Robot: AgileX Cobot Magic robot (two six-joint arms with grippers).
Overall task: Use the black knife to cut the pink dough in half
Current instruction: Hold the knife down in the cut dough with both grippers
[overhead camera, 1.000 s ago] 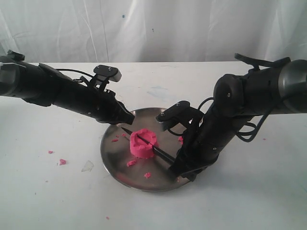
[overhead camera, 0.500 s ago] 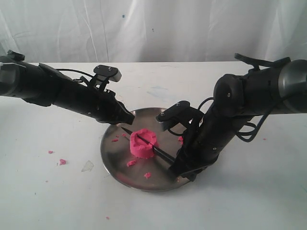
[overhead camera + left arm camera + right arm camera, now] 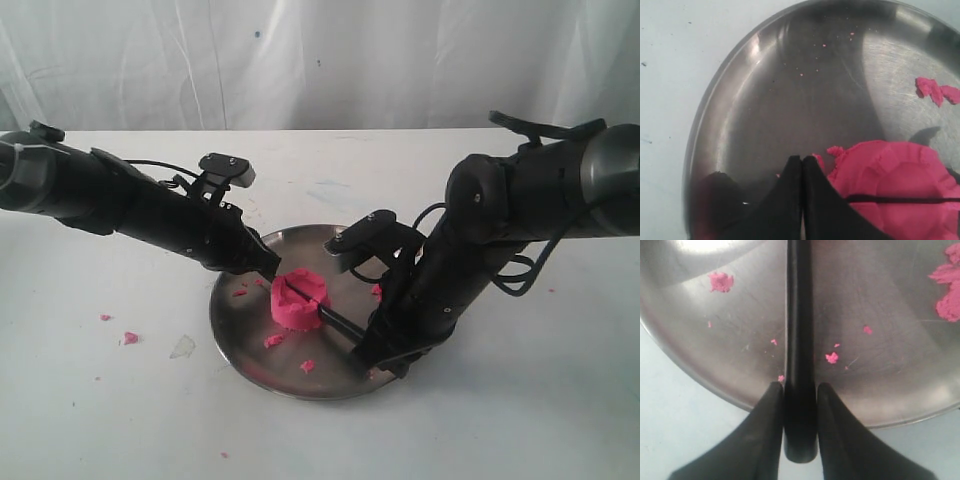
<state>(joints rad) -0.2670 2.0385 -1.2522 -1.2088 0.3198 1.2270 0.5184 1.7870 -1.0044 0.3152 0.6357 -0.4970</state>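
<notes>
The pink dough (image 3: 298,298), a round lump with a notched rim, sits in the middle of the steel plate (image 3: 225,320). The black knife (image 3: 338,321) lies pressed into a slit across its top; in the left wrist view the blade (image 3: 900,200) is a thin dark line across the dough (image 3: 895,175). My right gripper (image 3: 372,358) is shut on the knife handle (image 3: 800,340) at the plate's near right rim, jaws (image 3: 800,387) either side of it. My left gripper (image 3: 270,272) is shut, empty, its tips (image 3: 802,159) at the dough's far left edge over the hidden knife tip.
Pink crumbs lie on the plate (image 3: 273,341) and on the white table at the left (image 3: 130,338). A small clear scrap (image 3: 182,347) lies left of the plate. White curtain hangs behind the table.
My left arm has dropped, its shut tips now covering the knife tip that showed before. The right arm, knife and dough have hardly moved.
</notes>
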